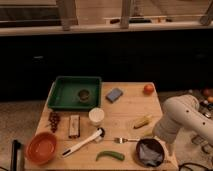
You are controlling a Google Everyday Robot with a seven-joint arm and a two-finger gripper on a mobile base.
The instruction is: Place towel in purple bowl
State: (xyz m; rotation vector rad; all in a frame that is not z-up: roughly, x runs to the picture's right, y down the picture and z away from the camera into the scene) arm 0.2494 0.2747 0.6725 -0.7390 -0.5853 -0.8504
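The purple bowl stands at the table's front right corner. A grey towel lies crumpled inside it. My white arm reaches in from the right and bends down toward the bowl. My gripper is at the arm's lower end, just above the bowl's upper right rim. The arm's bulk hides most of it.
On the wooden table are a green tray holding a small cup, a blue sponge, a tomato, a banana, a fork, a green chili, a white cup, a brush, an orange bowl, grapes and a snack bar.
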